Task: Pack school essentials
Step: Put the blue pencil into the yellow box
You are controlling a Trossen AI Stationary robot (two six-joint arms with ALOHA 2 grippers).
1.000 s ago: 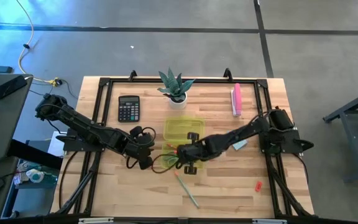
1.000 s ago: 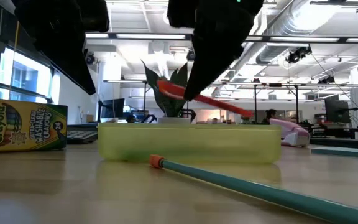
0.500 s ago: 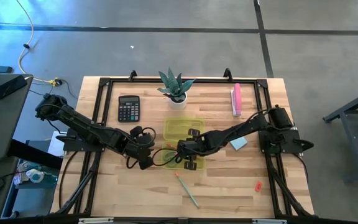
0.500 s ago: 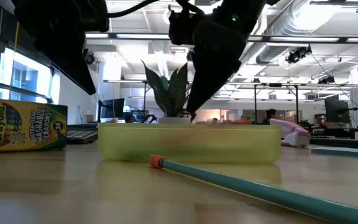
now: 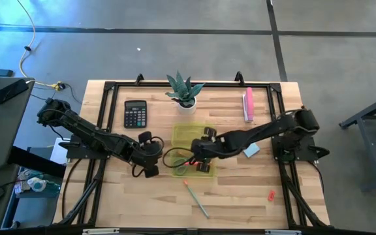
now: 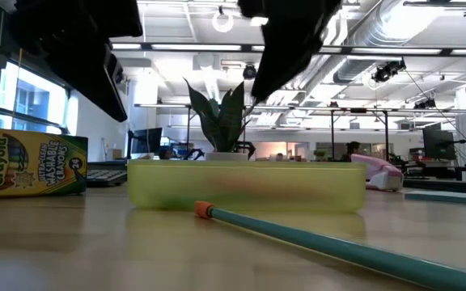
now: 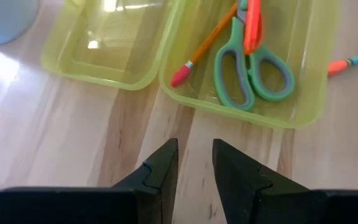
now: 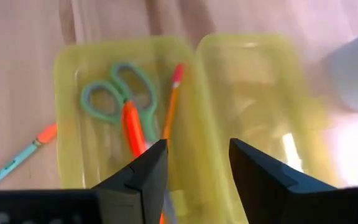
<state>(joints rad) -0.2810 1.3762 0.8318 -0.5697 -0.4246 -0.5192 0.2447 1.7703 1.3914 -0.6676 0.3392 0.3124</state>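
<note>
An open yellow-green case (image 5: 190, 134) lies mid-table. In one half (image 8: 104, 118) lie the green-handled scissors (image 7: 248, 70), a wooden pencil (image 7: 207, 42) and an orange pen (image 8: 133, 127). The other half (image 7: 107, 40) holds nothing. My right gripper (image 8: 194, 155) is open and empty above the case, and also shows in the high view (image 5: 204, 155). My left gripper (image 7: 196, 149) hovers over bare table beside the case, on the table's left, and also shows in the high view (image 5: 149, 154). Its fingers stand a narrow gap apart. A teal pen with an orange end (image 5: 195, 200) lies nearer the front edge.
A black calculator (image 5: 135, 113), a potted plant (image 5: 184, 91) and a pink bar (image 5: 247, 104) stand at the back. A light-blue notepad (image 5: 251, 150) lies right of the case, a red piece (image 5: 271, 194) at the front right. A crayon box (image 6: 31, 166) shows in the low view.
My right gripper, holding the orange pen tilted above the case, has lowered it into the case and let go. It has then risen and drawn a little toward the table's far edge. The pen now lies in the case beside the scissors.
</note>
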